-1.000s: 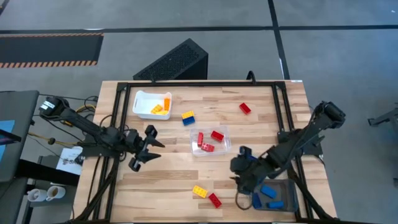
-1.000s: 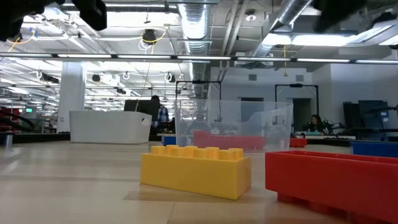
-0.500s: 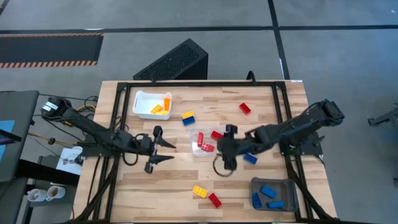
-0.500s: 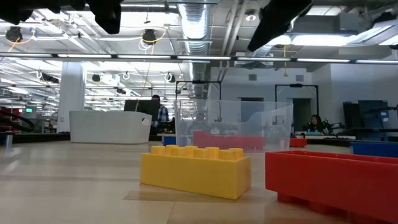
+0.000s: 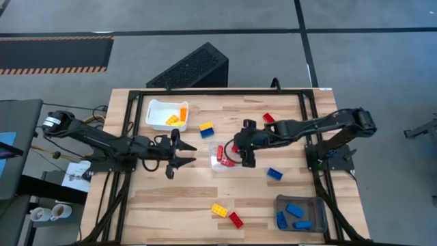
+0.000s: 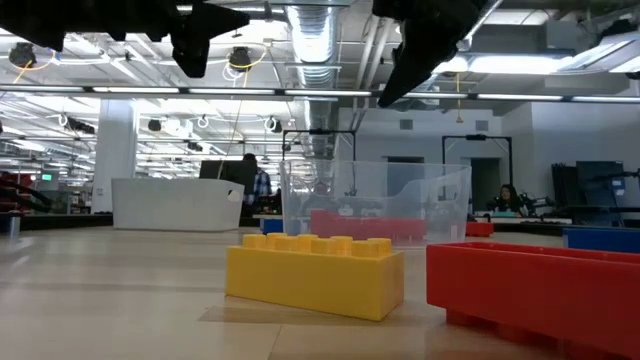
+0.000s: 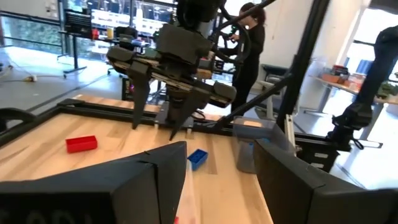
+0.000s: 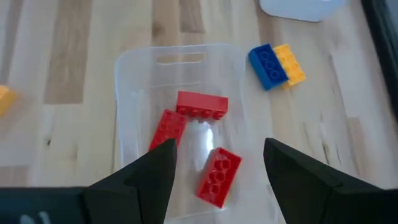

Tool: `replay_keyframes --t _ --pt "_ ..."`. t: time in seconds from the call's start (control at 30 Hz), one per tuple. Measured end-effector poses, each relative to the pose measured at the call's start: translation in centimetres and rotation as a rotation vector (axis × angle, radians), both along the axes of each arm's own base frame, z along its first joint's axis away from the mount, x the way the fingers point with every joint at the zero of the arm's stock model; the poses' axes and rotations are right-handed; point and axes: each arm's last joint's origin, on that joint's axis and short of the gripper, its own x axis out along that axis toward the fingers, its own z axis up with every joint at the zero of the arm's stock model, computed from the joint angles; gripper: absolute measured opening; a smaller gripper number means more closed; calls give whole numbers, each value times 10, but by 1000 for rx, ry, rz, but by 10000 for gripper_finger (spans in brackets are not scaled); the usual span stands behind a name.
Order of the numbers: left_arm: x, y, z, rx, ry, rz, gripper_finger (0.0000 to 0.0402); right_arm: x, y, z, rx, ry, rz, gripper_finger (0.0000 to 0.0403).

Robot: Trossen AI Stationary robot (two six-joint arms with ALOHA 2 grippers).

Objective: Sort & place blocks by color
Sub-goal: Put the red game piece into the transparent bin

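Three red plastic bricks point(image 8: 200, 104) lie in your clear tray point(image 8: 134, 74); the right hand point(image 5: 247, 145), fingers spread and empty, has swung above it, leaving one blue brick point(image 5: 274, 173) on the table point(image 5: 191, 198).

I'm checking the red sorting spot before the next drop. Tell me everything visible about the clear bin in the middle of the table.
The clear bin is a small rectangular tub of see-through plastic with rounded corners and a handle slot moulded at one end. It sits upright and flat on the wooden table, near its middle. Three red blocks lie loose inside. The right gripper hovers over it with fingers open, not touching it.
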Motion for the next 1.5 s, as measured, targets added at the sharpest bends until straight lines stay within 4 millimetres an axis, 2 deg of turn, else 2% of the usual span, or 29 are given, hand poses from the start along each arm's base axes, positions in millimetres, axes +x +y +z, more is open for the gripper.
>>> replay_keyframes --t 0.1,0.2,0.4,0.6,0.67,0.83,1.03,1.2,1.3,1.5 --pt "1 6 0 -2 0 27 173 4 -12 -5 21 -36 45 260" --pt "2 10 0 -2 0 50 173 4 -29 -20 81 -52 70 260" --pt "3 17 0 -19 0 29 173 -6 -58 -42 135 -9 10 260" --pt "3 19 0 -36 0 29 174 -21 -79 -39 148 -94 -39 260" --pt "3 19 -1 -42 6 28 174 -26 -86 -32 141 -137 -67 260" --pt "2 18 1 -45 -1 1 173 -51 -104 -23 165 -201 -195 260" --pt "0 18 4 -1 -15 -15 173 -84 -124 -32 164 -175 -442 260" --pt "0 23 1 50 10 28 173 -100 -135 -40 163 -132 -582 260" --pt "1 31 2 66 9 54 178 -106 -141 -48 171 -101 -623 260" --pt "0 62 1 73 7 70 202 -113 -160 -65 189 -18 -713 260"
